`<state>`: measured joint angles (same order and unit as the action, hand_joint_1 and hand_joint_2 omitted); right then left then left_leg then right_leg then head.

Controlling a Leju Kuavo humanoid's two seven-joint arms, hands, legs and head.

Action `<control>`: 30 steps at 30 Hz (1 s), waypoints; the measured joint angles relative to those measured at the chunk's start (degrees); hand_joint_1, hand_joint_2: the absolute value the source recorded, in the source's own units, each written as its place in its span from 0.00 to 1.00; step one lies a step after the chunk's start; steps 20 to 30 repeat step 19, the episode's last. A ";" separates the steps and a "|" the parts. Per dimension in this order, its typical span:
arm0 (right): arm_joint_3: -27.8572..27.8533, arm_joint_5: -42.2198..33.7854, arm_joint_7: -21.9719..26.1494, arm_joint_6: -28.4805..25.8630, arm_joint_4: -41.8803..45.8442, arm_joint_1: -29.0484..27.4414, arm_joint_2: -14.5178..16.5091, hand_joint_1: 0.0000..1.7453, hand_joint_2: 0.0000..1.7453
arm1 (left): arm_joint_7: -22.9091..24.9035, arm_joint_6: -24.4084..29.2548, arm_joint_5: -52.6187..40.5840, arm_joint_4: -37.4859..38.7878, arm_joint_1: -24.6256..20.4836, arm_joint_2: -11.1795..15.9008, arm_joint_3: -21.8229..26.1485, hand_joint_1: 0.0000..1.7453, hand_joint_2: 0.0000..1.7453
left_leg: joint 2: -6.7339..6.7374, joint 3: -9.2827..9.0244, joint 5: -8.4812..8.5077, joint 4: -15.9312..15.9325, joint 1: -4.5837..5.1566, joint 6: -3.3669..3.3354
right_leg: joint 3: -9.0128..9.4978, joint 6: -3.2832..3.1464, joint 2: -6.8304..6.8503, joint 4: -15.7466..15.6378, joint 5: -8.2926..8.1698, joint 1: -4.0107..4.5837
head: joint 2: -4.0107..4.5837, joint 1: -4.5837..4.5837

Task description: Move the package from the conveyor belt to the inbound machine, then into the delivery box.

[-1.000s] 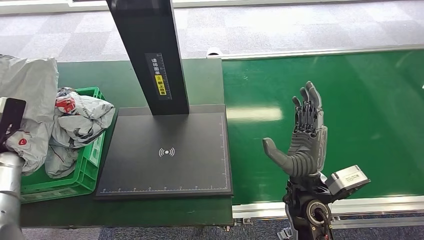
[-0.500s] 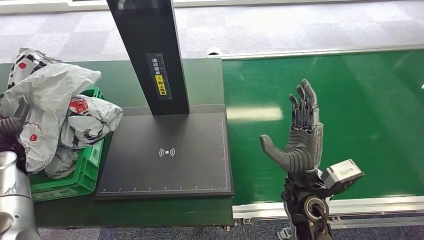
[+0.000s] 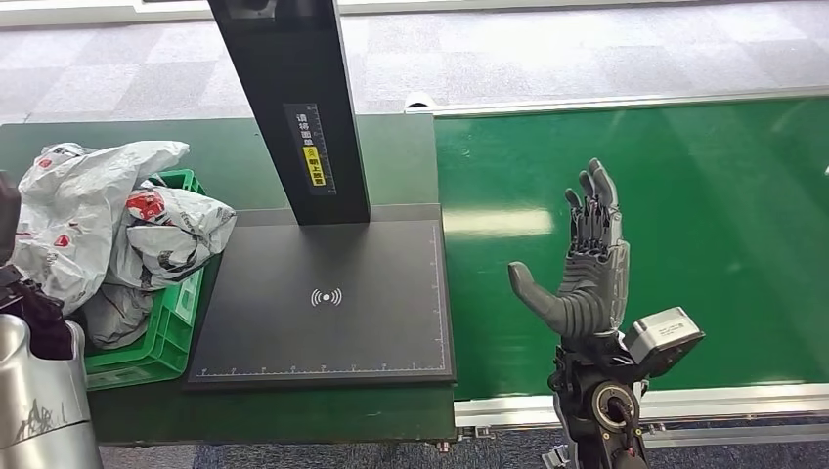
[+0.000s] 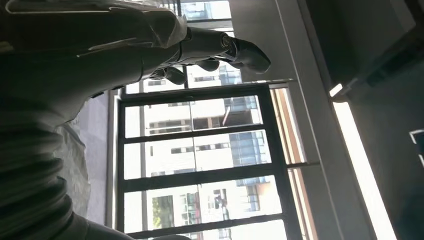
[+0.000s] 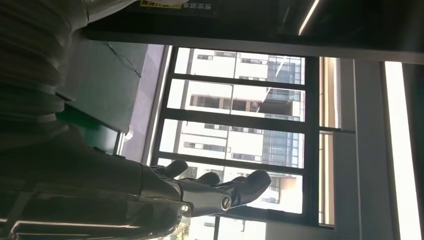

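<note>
My right hand [image 3: 591, 283] is up over the green belt [image 3: 704, 225], near its close edge. The fingers are straight and spread, the thumb sticks out to the left, and it holds nothing. My left hand [image 3: 24, 293] is raised at the far left, just beside the green box [image 3: 181, 327]. I see just a dark bit of it there. In the left wrist view the fingers [image 4: 220, 50] look a little curled, with a pale sheet close by them. They have let go of the bag and are off it.

The grey bag [image 3: 73, 205] I am moving lies on top of the pile in the green box, at its left side. Another grey bag [image 3: 171, 234] lies just to its right, touching it. So the bag looks to be in the box now. The black scan plate [image 3: 332, 303] in the middle has nothing on it. The part of the belt that I can see has no bag on it.

I think this bag's trip is over. My left hand is free of it.
</note>
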<state>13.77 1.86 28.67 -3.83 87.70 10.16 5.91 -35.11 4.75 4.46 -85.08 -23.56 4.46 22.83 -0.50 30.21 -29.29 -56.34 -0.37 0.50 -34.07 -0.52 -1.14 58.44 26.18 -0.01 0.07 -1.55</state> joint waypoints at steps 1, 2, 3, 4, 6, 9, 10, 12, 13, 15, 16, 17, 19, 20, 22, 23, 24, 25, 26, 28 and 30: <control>-0.01 -0.01 -0.02 -0.01 -0.13 0.00 -0.01 0.00 1.00 | -0.30 -0.34 0.10 -2.13 1.27 -0.65 -0.86 0.00 1.00 | 0.00 0.01 0.00 0.00 0.00 0.00 | 0.00 0.00 0.00 0.00 0.00 0.00 | 0.00 0.00; -0.02 -0.01 -0.03 -0.02 -0.25 0.00 -0.01 0.00 1.00 | -0.46 -0.40 0.11 -3.86 2.27 -1.18 -1.56 0.00 1.00 | 0.00 0.01 0.00 0.00 0.00 0.00 | 0.00 0.00 0.00 0.00 0.00 0.00 | 0.00 0.00; -0.03 -0.01 -0.04 -0.02 -0.34 -0.01 -0.01 0.00 1.00 | -0.55 -0.40 0.11 -5.30 3.05 -1.61 -2.12 0.00 1.00 | 0.00 0.02 0.00 0.00 0.00 0.00 | 0.00 0.00 0.00 -0.01 0.00 0.00 | 0.00 0.00; -0.04 -0.01 -0.04 -0.02 -0.43 -0.01 -0.01 0.00 1.00 | -0.59 -0.40 0.11 -6.47 3.62 -1.93 -2.52 0.00 1.00 | 0.00 0.02 -0.01 0.00 0.00 0.00 | 0.00 0.00 0.00 -0.01 0.00 0.00 | 0.00 -0.01; -0.08 -0.01 -0.04 -0.02 -0.56 -0.01 -0.01 0.00 1.00 | -0.63 -0.40 0.11 -8.21 4.35 -2.34 -3.02 0.00 1.00 | -0.01 0.02 -0.01 0.00 0.00 0.00 | 0.00 0.00 0.00 -0.01 0.00 -0.01 | 0.00 -0.01; -0.16 -0.01 -0.04 -0.03 -0.71 -0.02 -0.01 0.00 1.00 | -0.64 -0.39 0.11 -9.68 4.93 -2.71 -3.42 0.00 1.00 | -0.02 0.01 -0.01 0.00 0.00 0.00 | 0.00 0.00 0.01 -0.01 0.00 0.00 | 0.00 -0.01; -0.20 -0.01 -0.04 -0.04 -0.75 -0.02 -0.01 0.00 1.00 | -0.64 -0.39 0.11 -9.98 5.05 -2.80 -3.52 0.00 1.00 | -0.02 0.01 0.00 0.00 -0.01 0.00 | 0.01 0.00 0.01 -0.01 0.00 0.00 | 0.00 -0.01; -0.25 -0.01 -0.04 -0.04 -0.83 -0.02 -0.01 0.00 1.00 | -0.64 -0.40 0.11 -10.45 5.25 -2.98 -3.64 0.00 1.00 | -0.02 0.00 0.00 0.00 -0.01 0.00 | 0.01 0.00 0.01 0.00 0.00 0.00 | 0.00 -0.01; -0.27 -0.01 -0.04 -0.04 -0.86 -0.02 -0.01 0.00 1.00 | -0.64 -0.40 0.11 -10.63 5.34 -3.06 -3.65 0.00 1.00 | -0.02 0.00 0.00 0.00 -0.01 0.00 | 0.01 0.00 0.00 0.00 0.00 0.01 | 0.00 -0.01; -0.31 -0.01 -0.04 -0.04 -0.88 -0.02 -0.01 0.00 1.00 | -0.64 -0.41 0.11 -10.91 5.48 -3.20 -3.67 0.00 1.00 | -0.02 0.00 0.00 0.00 -0.01 0.00 | 0.01 0.00 0.01 0.00 0.00 0.01 | 0.00 -0.01; -0.33 -0.01 -0.04 -0.04 -0.89 -0.02 -0.01 0.00 1.00 | -0.68 -0.43 0.05 -11.04 5.58 -3.26 -3.70 0.00 1.00 | -0.02 0.00 0.00 0.00 -0.01 0.00 | 0.01 0.00 0.01 0.00 0.00 0.01 | 0.00 -0.01; -0.34 -0.01 -0.06 -0.04 -0.91 -0.02 -0.01 0.00 1.00 | -0.77 -0.53 -0.14 -11.23 5.81 -3.33 -3.86 0.00 1.00 | -0.02 0.00 0.00 0.00 -0.01 0.00 | 0.01 0.00 0.01 0.00 0.00 0.01 | 0.00 -0.01; -0.38 0.00 -0.21 -0.02 -0.96 -0.01 -0.01 0.00 1.00 | -0.91 -1.03 -0.52 -11.77 6.50 -3.54 -4.42 0.00 1.00 | -0.01 0.00 0.00 0.00 -0.01 0.00 | 0.01 0.00 0.00 0.00 0.00 0.00 | 0.00 -0.01; -0.38 0.00 -0.21 -0.02 -0.96 -0.01 -0.01 0.00 1.00 | -0.91 -1.03 -0.52 -11.77 6.50 -3.54 -4.42 0.00 1.00 | -0.01 0.00 0.00 0.00 -0.01 0.00 | 0.01 0.00 0.00 0.00 0.00 0.00 | 0.00 -0.01; -0.38 0.00 -0.21 -0.02 -0.96 -0.01 -0.01 0.00 1.00 | -0.91 -1.03 -0.52 -11.77 6.50 -3.54 -4.42 0.00 1.00 | -0.01 0.00 0.00 0.00 -0.01 0.00 | 0.01 0.00 0.00 0.00 0.00 0.00 | 0.00 -0.01; -0.38 0.00 -0.21 -0.02 -0.96 -0.01 -0.01 0.00 1.00 | -0.91 -1.03 -0.52 -11.77 6.50 -3.54 -4.42 0.00 1.00 | -0.01 0.00 0.00 0.00 -0.01 0.00 | 0.01 0.00 0.00 0.00 0.00 0.00 | 0.00 -0.01; -0.38 0.00 -0.21 -0.02 -0.96 -0.01 -0.01 0.00 1.00 | -0.91 -1.03 -0.52 -11.77 6.50 -3.54 -4.42 0.00 1.00 | -0.01 0.00 0.00 0.00 -0.01 0.00 | 0.01 0.00 0.00 0.00 0.00 0.00 | 0.00 -0.01; -0.38 0.00 -0.21 -0.02 -0.96 -0.01 -0.01 0.00 1.00 | -0.91 -1.03 -0.52 -11.77 6.50 -3.54 -4.42 0.00 1.00 | -0.01 0.00 0.00 0.00 -0.01 0.00 | 0.01 0.00 0.00 0.00 0.00 0.00 | 0.00 -0.01; -0.38 0.00 -0.21 -0.02 -0.96 -0.01 -0.01 0.00 1.00 | -0.91 -1.03 -0.52 -11.77 6.50 -3.54 -4.42 0.00 1.00 | -0.01 0.00 0.00 0.00 -0.01 0.00 | 0.01 0.00 0.00 0.00 0.00 0.00 | 0.00 -0.01; -0.38 0.00 -0.21 -0.02 -0.96 -0.01 -0.01 0.00 1.00 | -0.91 -1.03 -0.52 -11.77 6.50 -3.54 -4.42 0.00 1.00 | -0.01 0.00 0.00 0.00 -0.01 0.00 | 0.01 0.00 0.00 0.00 0.00 0.00 | 0.00 -0.01; -0.38 0.00 -0.21 -0.02 -0.96 -0.01 -0.01 0.00 1.00 | -0.91 -1.03 -0.52 -11.77 6.50 -3.54 -4.42 0.00 1.00 | -0.01 0.00 0.00 0.00 -0.01 0.00 | 0.01 0.00 0.00 0.00 0.00 0.00 | 0.00 -0.01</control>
